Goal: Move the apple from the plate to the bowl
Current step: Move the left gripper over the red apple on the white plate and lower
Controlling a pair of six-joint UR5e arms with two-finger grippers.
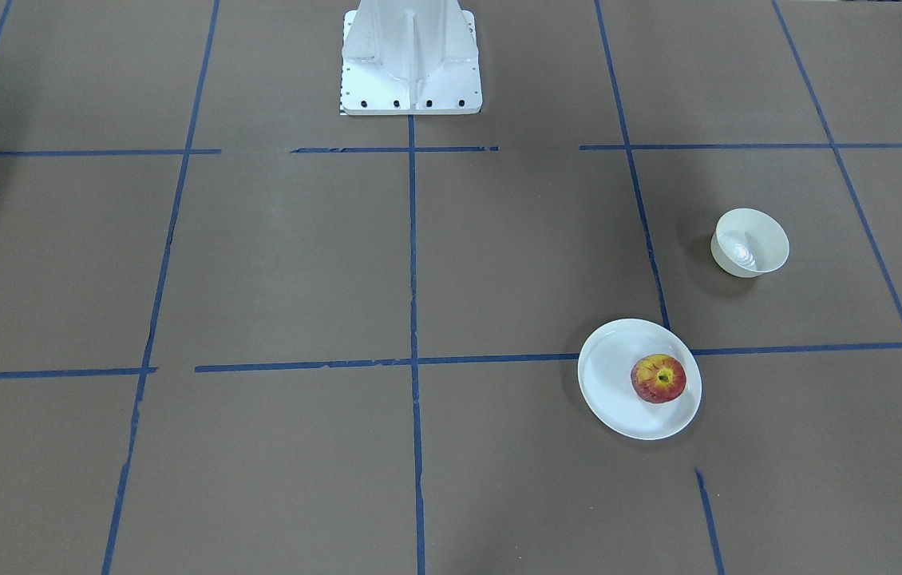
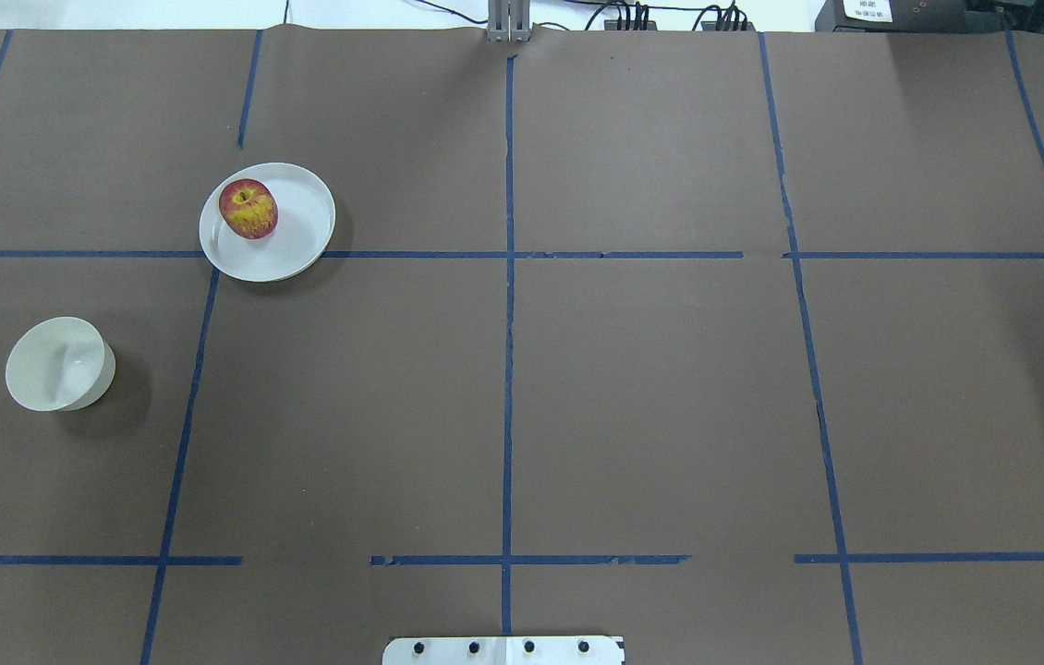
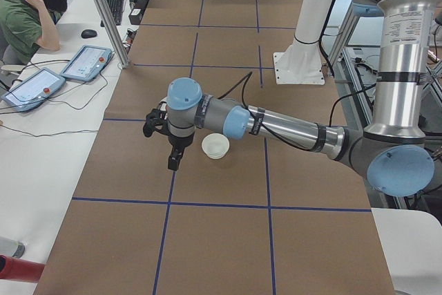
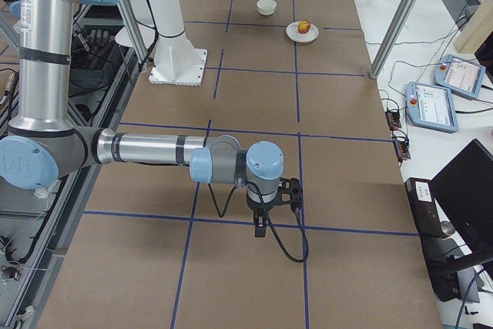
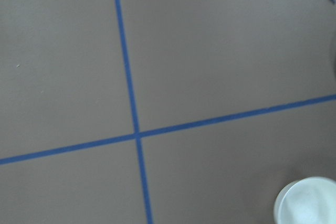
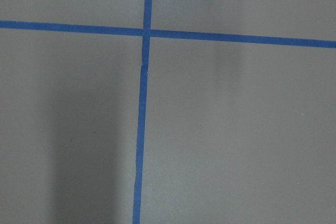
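Resting stem dimple up on the flat round glossy white plate [image 1: 609, 375], the small round red apple [image 1: 658, 378] with its yellow patch sits off centre, toward the robot's left side of the dish. No part of the move looks done. The small deep thin-walled white bowl [image 1: 750, 242] stands empty and apart from the plate, nearer the robot's base and further to its left, on the brown paper-covered table [image 1: 299, 263] marked with blue tape lines.

The left gripper [image 3: 173, 162] hangs pointing down above the table near the bowl. It shows only in the side view, so I cannot tell whether its jaws are spread or closed. The right gripper [image 4: 262, 225] hovers well away at the table's other end, and its jaws cannot be judged either.

The step in hand appears to be the reach for the apple, and the left arm is the better placed. A good approach would come straight down with the jaws wide, straddle the fruit at its broadest girth, and close gently, since the smooth round skin may slip. Lifting clear of the raised rim should avoid dragging the plate. Lowering into the light bowl before letting go would lessen the risk of tipping it.
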